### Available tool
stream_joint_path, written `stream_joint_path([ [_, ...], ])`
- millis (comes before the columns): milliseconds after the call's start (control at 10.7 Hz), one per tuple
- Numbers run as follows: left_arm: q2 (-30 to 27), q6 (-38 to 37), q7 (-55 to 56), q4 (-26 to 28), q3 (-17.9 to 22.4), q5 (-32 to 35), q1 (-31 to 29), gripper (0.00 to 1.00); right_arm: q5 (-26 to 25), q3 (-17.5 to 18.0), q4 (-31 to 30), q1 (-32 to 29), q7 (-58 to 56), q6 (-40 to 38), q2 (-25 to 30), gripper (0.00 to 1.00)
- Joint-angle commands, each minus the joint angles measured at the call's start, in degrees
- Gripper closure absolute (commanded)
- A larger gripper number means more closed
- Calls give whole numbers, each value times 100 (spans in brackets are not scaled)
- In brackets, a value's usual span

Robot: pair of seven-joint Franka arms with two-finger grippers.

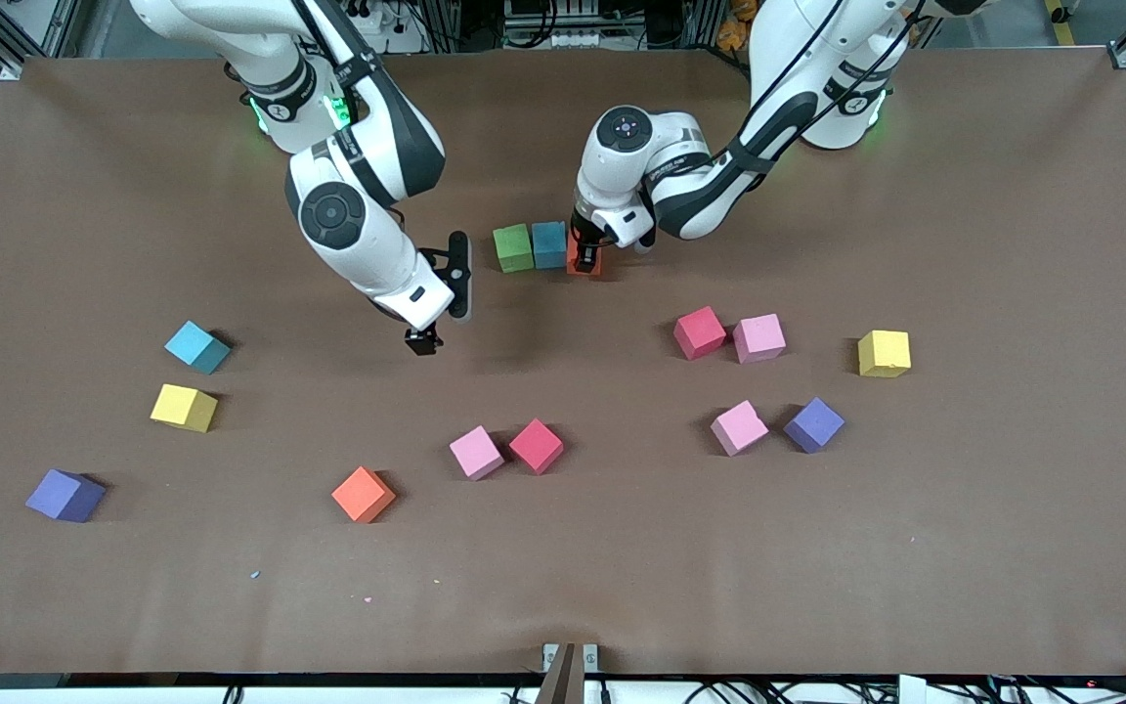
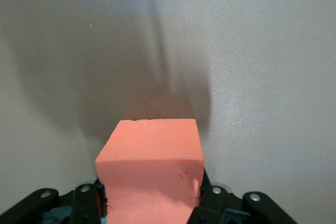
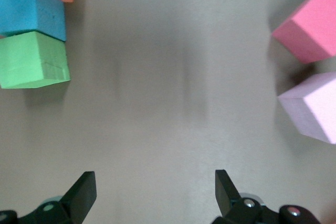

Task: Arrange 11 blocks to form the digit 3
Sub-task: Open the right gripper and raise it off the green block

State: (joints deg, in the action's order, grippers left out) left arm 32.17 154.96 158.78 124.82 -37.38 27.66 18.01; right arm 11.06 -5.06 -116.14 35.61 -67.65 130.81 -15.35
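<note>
**Robot:** Setting an orange block (image 1: 584, 259) down is the step I judge to be in hand. My left pincer (image 1: 584, 256) is closed on it, low at the bench (image 1: 964, 548), just beside a blue block (image 1: 549, 244) that stands against a green block (image 1: 513, 247). Together the three make what I take to be the top row of the digit 3.

**Listener:** And your other arm?

**Robot:** It is moving. My right pincer (image 1: 423, 341) hangs with its jaws wide and holds nothing, over bare bench toward the right arm's end of that row.

**Listener:** What does the next move call for?

**Robot:** By my judgement: seating the orange block flush against the blue one, squared to the row, then letting go and lifting straight up so that nothing is nudged. After that a single cube has to go under the row's end. Loose blocks lie scattered nearer the front camera, among them a red block (image 1: 699, 332) touching a pink block (image 1: 758, 338), and a yellow block (image 1: 884, 353) apart from them.

**Listener:** Do the views differ?

**Robot:** Yes. The left wrist view shows the orange block (image 2: 152, 174) between my fingers (image 2: 212, 195), with only bare bench around it; its neighbours are out of that picture. The right wrist view shows the blue block (image 3: 31, 9) pressed against the green block (image 3: 34, 61), and my open right pincer (image 3: 152, 192). Only the front view shows the whole layout.
</note>
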Motion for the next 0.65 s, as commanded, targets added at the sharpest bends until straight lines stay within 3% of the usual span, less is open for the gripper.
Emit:
stream_joint_path([
  [0,79,-44,1155,-10,91,399,150,100,1,5,363,-80,-21,-275,-135,0],
  [281,52,-124,1163,42,82,407,54,100,2,5,539,-246,-29,-355,-170,0],
  [561,52,-176,1329,51,91,381,-8,100,1,5,1056,-475,-29,-346,-547,0],
])
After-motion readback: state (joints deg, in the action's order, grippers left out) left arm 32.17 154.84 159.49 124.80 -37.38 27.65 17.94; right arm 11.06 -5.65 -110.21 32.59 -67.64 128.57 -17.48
